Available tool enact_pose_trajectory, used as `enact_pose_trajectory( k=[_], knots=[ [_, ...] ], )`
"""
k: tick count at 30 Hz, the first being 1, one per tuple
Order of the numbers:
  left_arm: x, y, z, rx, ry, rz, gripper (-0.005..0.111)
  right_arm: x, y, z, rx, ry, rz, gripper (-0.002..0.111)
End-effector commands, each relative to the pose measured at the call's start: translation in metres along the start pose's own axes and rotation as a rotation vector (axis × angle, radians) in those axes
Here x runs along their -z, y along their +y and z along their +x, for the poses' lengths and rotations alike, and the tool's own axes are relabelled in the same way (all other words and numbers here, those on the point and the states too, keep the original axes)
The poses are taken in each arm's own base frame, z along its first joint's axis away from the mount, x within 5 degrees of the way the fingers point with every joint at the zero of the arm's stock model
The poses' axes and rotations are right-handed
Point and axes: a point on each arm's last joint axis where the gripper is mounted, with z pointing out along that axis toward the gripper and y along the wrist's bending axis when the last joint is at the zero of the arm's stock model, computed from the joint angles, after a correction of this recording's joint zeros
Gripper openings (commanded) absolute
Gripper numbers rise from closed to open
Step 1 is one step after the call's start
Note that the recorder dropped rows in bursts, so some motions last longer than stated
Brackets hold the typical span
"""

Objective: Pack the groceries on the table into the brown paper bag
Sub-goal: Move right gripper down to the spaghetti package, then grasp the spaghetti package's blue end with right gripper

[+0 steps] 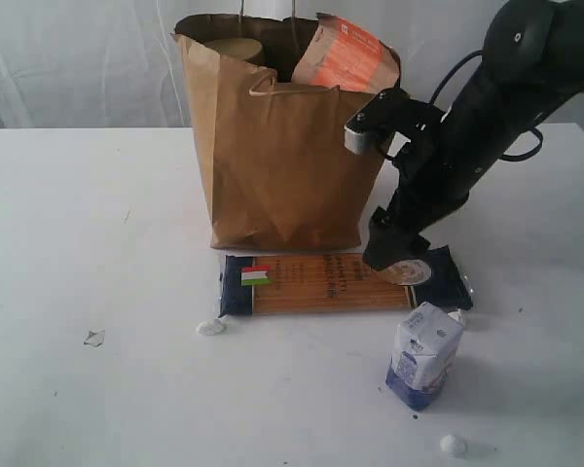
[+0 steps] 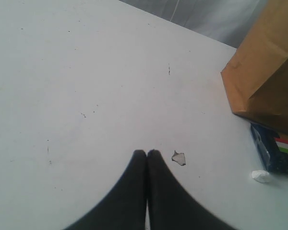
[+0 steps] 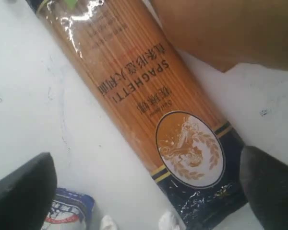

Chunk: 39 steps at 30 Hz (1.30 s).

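Nearest on the white surface (image 1: 68,243) lies a small white crumb (image 1: 453,445), and just behind it the small white-blue carton (image 1: 423,355) stands upright. Further left lie another white crumb (image 1: 211,328) and a small torn scrap (image 1: 94,338). Next comes the dark flat spaghetti packet (image 1: 336,283), lying flat along the foot of the brown paper bag (image 1: 282,175), its right end near the carton. The right arm (image 1: 467,136) reaches down over that end and hides part of it. The right jaws are spread wide, one dark finger (image 3: 24,191) on each side of the packet's round emblem, gripping nothing; whether they touch the packet cannot be told. The bag stands upright behind, and above its rim show the brown pouch with orange label (image 1: 346,53) and a round tan lid (image 1: 236,47). The left jaws are pressed together, empty, over bare surface near the torn scrap, left of the bag. A pale curtain (image 1: 78,58) hangs at the back
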Motion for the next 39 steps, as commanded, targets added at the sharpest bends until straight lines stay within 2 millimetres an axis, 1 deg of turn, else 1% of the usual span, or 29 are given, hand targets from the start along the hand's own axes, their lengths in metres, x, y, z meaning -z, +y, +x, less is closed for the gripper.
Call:
enact_pose_trajectory(
  k=[1, 10, 13, 17, 20, 22, 26, 33, 35, 39],
  knots=[
    [0.0, 0.0, 0.001, 0.005, 0.001, -0.002, 0.0, 0.001, -0.001, 0.001, -0.126, -0.014, 0.004, 0.096],
    [0.001, 0.0, 0.001, 0.004, -0.006, 0.002, 0.0, -0.001, 0.0, 0.003, -0.141, 0.014, -0.022, 0.096],
    [0.003, 0.0, 0.0, 0.001, -0.038, 0.015, 0.0, -0.012, -0.002, 0.006, -0.055, 0.043, -0.038, 0.096],
    [0.004, -0.001, -0.001, 0.0, -0.05, 0.02, 0.0, -0.041, -0.009, 0.01, 0.087, 0.073, -0.063, 0.096],
    [0.004, -0.001, -0.001, 0.0, -0.05, 0.02, 0.0, -0.06, -0.014, 0.013, 0.117, 0.082, -0.062, 0.096],
    [0.004, -0.001, -0.001, 0.0, -0.05, 0.02, 0.0, -0.069, -0.016, 0.014, 0.129, 0.088, -0.064, 0.096],
    [0.004, -0.001, -0.001, 0.0, -0.05, 0.02, 0.0, -0.08, -0.021, 0.015, 0.129, 0.078, -0.038, 0.096],
    [0.004, -0.001, -0.001, 0.0, -0.05, 0.02, 0.0, -0.091, -0.031, 0.012, 0.134, 0.028, 0.055, 0.096],
    [0.004, -0.001, -0.001, 0.0, -0.05, 0.02, 0.0, -0.097, -0.032, 0.013, 0.13, 0.035, 0.047, 0.096],
    [0.004, -0.001, -0.001, 0.0, -0.05, 0.02, 0.0, -0.108, -0.028, 0.021, 0.121, 0.086, -0.021, 0.096]
  ],
)
